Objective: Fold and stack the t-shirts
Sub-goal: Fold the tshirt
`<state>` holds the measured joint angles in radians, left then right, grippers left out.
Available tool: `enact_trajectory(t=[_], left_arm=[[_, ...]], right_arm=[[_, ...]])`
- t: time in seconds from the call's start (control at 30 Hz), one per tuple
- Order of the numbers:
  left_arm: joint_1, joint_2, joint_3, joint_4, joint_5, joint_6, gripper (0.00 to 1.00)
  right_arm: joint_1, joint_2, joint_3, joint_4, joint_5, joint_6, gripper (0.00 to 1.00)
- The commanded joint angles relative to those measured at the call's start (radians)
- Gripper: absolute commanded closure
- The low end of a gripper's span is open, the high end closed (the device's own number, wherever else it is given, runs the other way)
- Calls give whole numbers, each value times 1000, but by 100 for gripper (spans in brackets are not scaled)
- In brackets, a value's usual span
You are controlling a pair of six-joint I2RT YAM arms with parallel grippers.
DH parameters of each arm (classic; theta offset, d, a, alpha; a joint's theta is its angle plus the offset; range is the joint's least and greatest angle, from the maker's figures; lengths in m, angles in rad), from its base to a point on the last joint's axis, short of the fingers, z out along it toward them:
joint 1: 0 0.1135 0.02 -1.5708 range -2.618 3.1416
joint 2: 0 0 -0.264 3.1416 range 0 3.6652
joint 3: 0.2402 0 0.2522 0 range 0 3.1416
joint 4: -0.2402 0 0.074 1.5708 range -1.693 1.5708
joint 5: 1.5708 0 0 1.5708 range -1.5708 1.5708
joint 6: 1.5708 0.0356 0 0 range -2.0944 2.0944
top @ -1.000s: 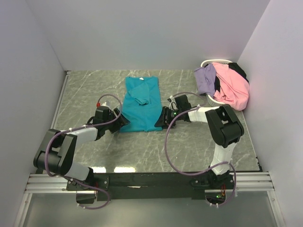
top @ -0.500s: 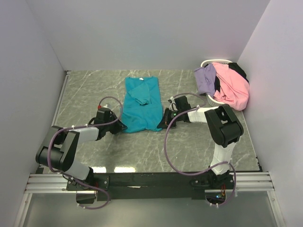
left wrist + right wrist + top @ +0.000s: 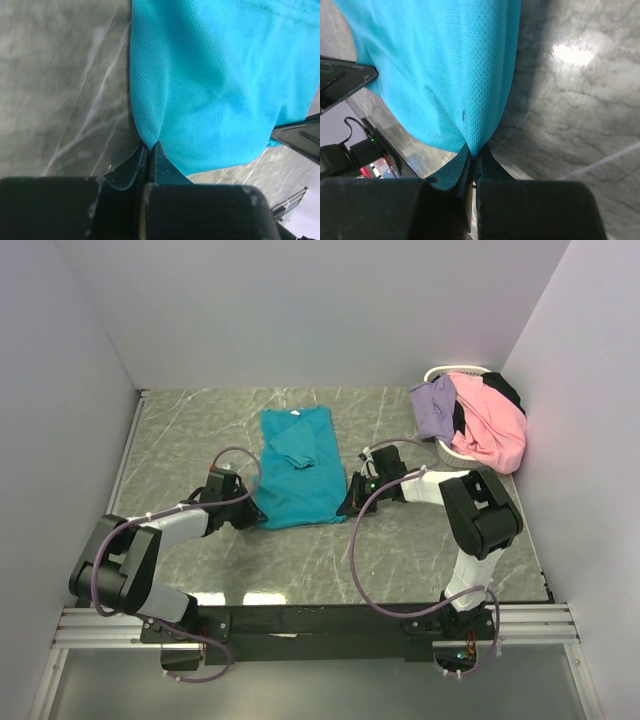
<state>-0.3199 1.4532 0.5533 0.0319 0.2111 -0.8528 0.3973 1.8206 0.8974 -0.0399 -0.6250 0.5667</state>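
Note:
A teal t-shirt [image 3: 300,468] lies on the marble table, sleeves folded in, its near hem lifted a little. My left gripper [image 3: 256,512] is shut on the hem's left corner; the cloth [image 3: 210,90] bunches into the closed jaws [image 3: 150,146]. My right gripper [image 3: 345,506] is shut on the hem's right corner, the teal cloth [image 3: 440,70] pinched at its fingertips [image 3: 475,152]. Pink [image 3: 492,425], lavender [image 3: 434,406] and black [image 3: 505,390] t-shirts are heaped at the back right.
The white wire-rimmed basket [image 3: 440,372] under the heap stands against the right wall. Grey walls close in the table on three sides. The arm bases sit on the rail [image 3: 310,620] at the near edge.
Both grippers have shut on the teal t-shirt's near corners. The hem has risen slightly and the shirt has shifted a little toward the near edge.

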Motion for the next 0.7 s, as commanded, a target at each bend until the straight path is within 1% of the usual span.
enact_trajectory(t=[0.0, 0.1, 0.13, 0.3, 0.53, 0.67], left_arm=[[-10, -20, -6, -214, -61, 49, 99], [-25, -48, 22, -292, -50, 49, 99], [-33, -78, 30, -321, -49, 44, 99], [-85, -169, 37, -401, -46, 21, 99], [-169, -243, 77, -515, -75, -17, 99], [-215, -296, 85, -569, -91, -52, 99]], right_arm=[[11, -61, 0, -34, 21, -27, 100], [11, -122, -11, -51, 21, -27, 100], [11, -141, -23, -61, 25, -27, 100], [18, -263, -57, -152, 57, -47, 100], [89, -392, -155, -202, 76, -16, 100], [162, -443, -213, -215, 100, 21, 100]])
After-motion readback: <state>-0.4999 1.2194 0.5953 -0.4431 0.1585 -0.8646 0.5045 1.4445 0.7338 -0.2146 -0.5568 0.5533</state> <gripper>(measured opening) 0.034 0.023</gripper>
